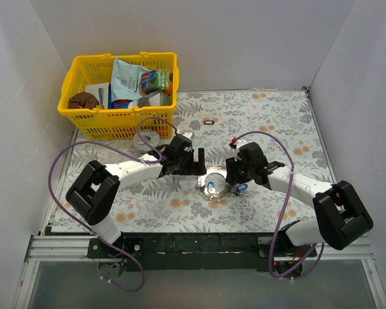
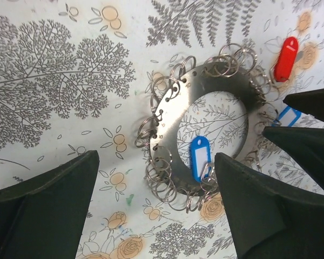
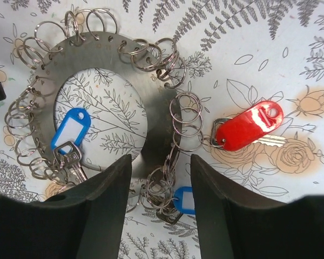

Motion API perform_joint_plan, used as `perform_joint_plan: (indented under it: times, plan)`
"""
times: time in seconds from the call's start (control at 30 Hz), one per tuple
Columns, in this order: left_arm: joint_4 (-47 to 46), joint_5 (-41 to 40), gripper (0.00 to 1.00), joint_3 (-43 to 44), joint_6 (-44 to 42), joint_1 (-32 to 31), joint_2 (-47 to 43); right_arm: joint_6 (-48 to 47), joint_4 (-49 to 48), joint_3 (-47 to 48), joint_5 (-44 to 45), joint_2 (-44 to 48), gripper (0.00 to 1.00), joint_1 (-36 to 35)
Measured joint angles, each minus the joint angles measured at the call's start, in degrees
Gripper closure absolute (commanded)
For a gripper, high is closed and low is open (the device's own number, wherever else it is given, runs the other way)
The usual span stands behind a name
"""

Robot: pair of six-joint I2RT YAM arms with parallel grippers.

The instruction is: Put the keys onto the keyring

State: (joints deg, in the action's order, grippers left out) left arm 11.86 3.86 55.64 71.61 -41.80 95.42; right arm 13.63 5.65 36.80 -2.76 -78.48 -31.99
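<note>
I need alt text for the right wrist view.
A metal keyring fringed with wire rings lies on a floral table, a blue key in its hole, a red key beside it. The open right gripper straddles its rim.

centre: keyring (image 2: 170, 116) | far-left: yellow basket (image 1: 116, 125), tin (image 1: 146, 140) | far-right: table (image 1: 276, 122) open

The keyring (image 3: 97, 51) is dull silver, fringed with shiny wire loops (image 3: 186, 127). Inside its hole lies a blue-headed key (image 3: 70, 129) with a white label; just outside its rim, a glossy red-headed key (image 3: 248, 127). The counter (image 2: 43, 124) is white, printed with grey ferns and orange roses.
</note>
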Motion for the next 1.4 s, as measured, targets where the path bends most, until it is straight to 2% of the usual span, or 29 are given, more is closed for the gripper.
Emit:
perform_joint_plan:
  times: [0.1,0.37,0.47,0.5,0.9,1.4]
  plan:
    - [0.1,-1.8,0.12,0.0,-0.5,0.0,-2.1,-0.7,1.5,0.6,0.2,2.3,0.44,0.0]
    - [-0.6,-1.5,0.12,0.0,-1.0,0.0,-2.8,-4.8,3.6,0.6,-1.8,8.3,0.64,-2.8]
    - [-0.8,-1.2,0.12,0.0,-1.1,0.0,-2.4,-6.3,4.9,0.6,-1.9,9.0,0.81,-6.1]
    - [-0.9,-1.2,0.12,0.0,-1.1,0.0,-2.2,-6.6,5.2,0.6,-2.0,9.1,0.98,-7.2]
    - [-1.1,0.5,0.12,0.0,-1.0,0.0,0.0,-9.4,7.8,1.3,-1.7,4.9,0.99,-16.5]
    - [-1.2,1.3,0.12,0.0,-0.6,0.0,0.5,-6.7,11.8,2.5,11.8,1.4,0.99,-16.9]
